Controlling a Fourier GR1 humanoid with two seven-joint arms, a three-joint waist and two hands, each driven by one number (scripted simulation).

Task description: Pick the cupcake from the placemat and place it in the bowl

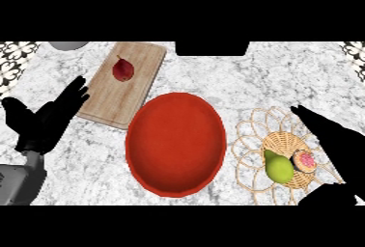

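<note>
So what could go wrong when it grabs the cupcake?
The green pear sits right against the cupcake on the woven placemat, so the right robot hand might knock or grab it instead. Carrying it over, the cupcake might catch the red bowl's rim.

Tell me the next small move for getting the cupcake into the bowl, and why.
Probably lower the right hand onto the cupcake and close around it. The cupcake sits on the woven placemat beside a green pear, with nothing holding it, and that hand is open just above and right of it. The red bowl is left of the placemat. The left hand rests open at the left edge.
</note>
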